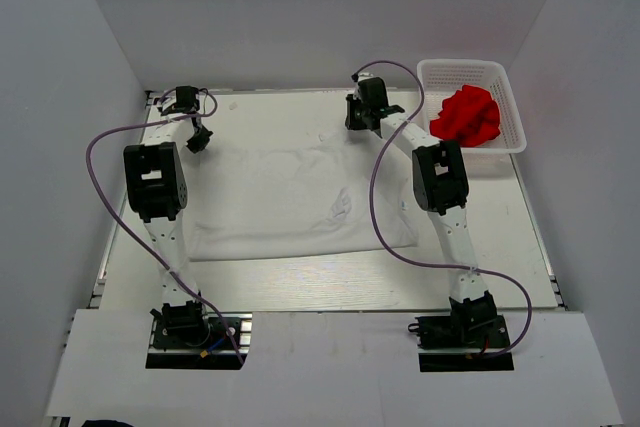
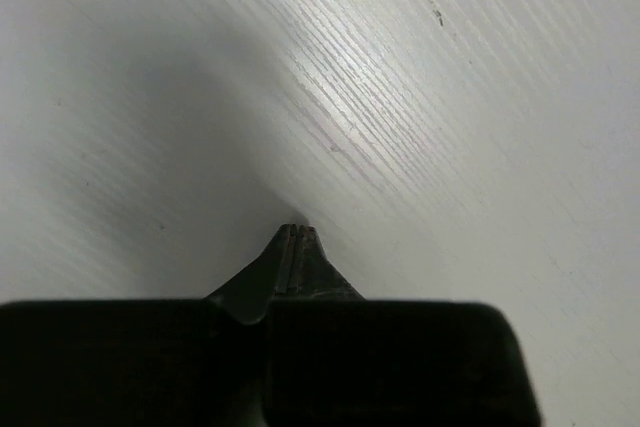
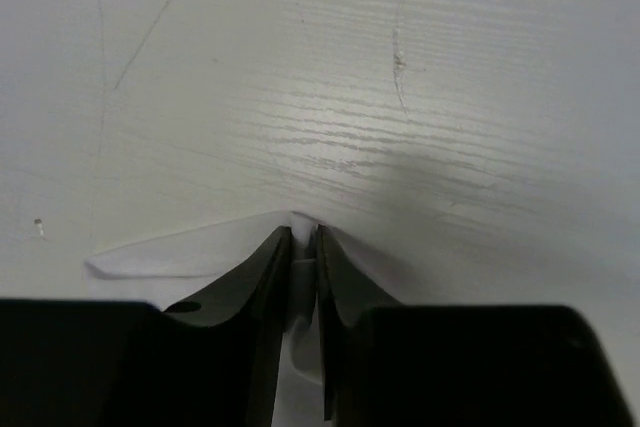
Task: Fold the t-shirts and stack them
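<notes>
Pinching the white t-shirt [image 1: 290, 207] at its far edge, my right fingers [image 3: 268, 269] are closed on cloth. The left fingers [image 2: 286, 259] are pressed together, but I cannot tell whether they hold any. The shirt lies spread on the table [image 1: 300, 287], and I judge no fold finished. The red t-shirt [image 1: 466, 115] sits crumpled in the basket [image 1: 470, 65].

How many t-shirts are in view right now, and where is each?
2. The white t-shirt lies spread across the middle of the table, an edge pinched by the right gripper. The red t-shirt sits bunched in the basket, far right. Anything beneath it would be hidden.
</notes>
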